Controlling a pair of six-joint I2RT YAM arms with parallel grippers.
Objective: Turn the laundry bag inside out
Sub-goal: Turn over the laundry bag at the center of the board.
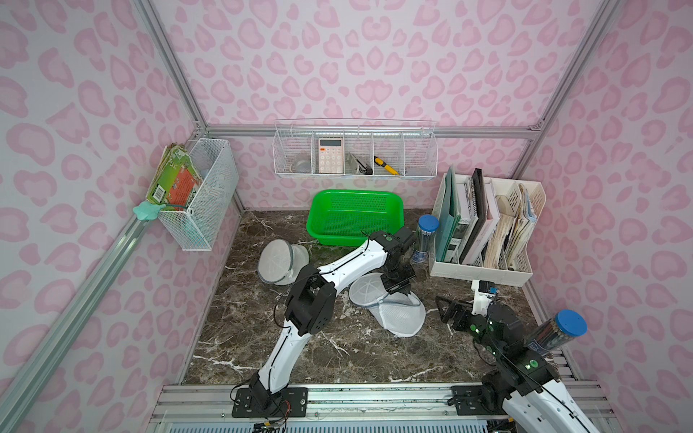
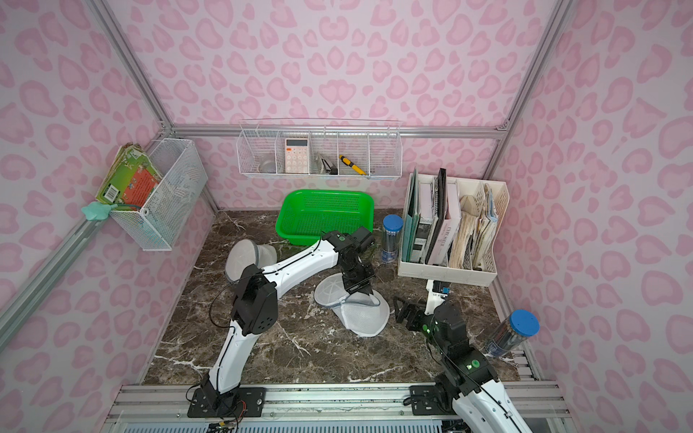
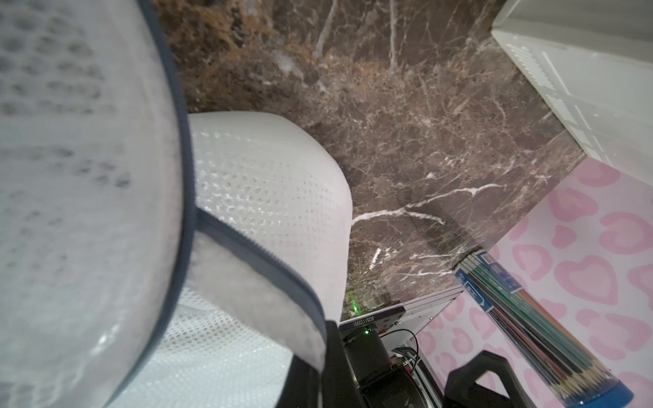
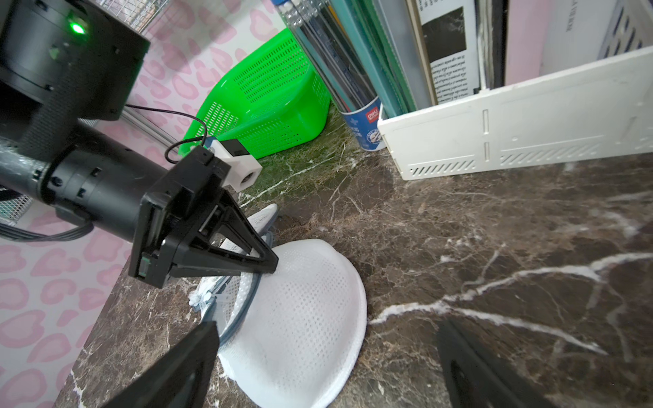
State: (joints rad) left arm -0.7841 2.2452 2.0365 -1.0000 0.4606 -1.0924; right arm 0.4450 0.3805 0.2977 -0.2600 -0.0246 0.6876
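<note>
Brown marble table, pink-spotted walls on three sides.

Left gripper: jaws closed, tips pinching the bag at its grey zip edge. Both wrist views show this pinch plainly; in both top views the gripper body hides the tips. Left wrist view: blurred mesh and the grey edge band fill the near field.

Bag: white mesh, two round halves partly overlapping, lying on the table right of centre, in front of the basket.

Right gripper: jaws wide apart, holding nothing, near the bag's right side and apart from it.

Writing: "deli" on the blue foot of the tube, which stands just beside the file rack. The printed page in the rack is too small to read.

Top views only: second bag left of the basket, and a calculator in the wall rack. A second tube at the right front corner shows in both top views and the left wrist view, not the right wrist view.
</note>
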